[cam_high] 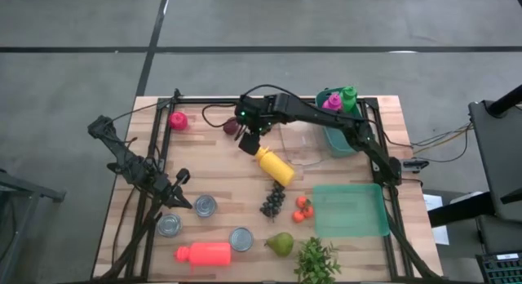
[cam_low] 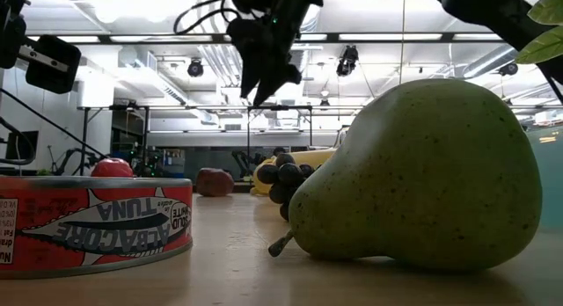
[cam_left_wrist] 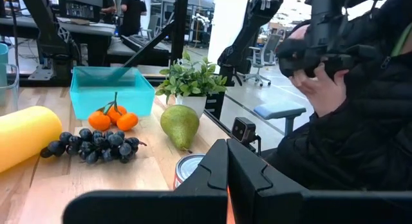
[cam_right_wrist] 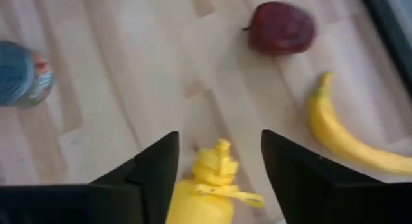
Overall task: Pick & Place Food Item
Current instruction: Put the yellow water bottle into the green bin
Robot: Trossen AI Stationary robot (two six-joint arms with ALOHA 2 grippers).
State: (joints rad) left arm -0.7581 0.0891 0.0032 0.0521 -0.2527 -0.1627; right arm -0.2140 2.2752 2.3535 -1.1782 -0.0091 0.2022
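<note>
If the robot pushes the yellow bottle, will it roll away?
Probably. The yellow bottle lies on its side on the table, and its round body would likely roll. The right tool, open above its cap, might slip on the smooth plastic.

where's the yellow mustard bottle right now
In the high view the yellow mustard bottle lies mid-table, just below the right gripper, with the grapes nearer the front edge.

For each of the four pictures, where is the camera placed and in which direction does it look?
High: overhead, straight down on the table; both arms show.
Low: at tabletop height, past the pear; the right gripper hangs above.
Left wrist: across the table to the grapes; left gripper shut.
Right wrist: down on the yellow bottle between open fingers.
Shared: pear, high and low.
</note>
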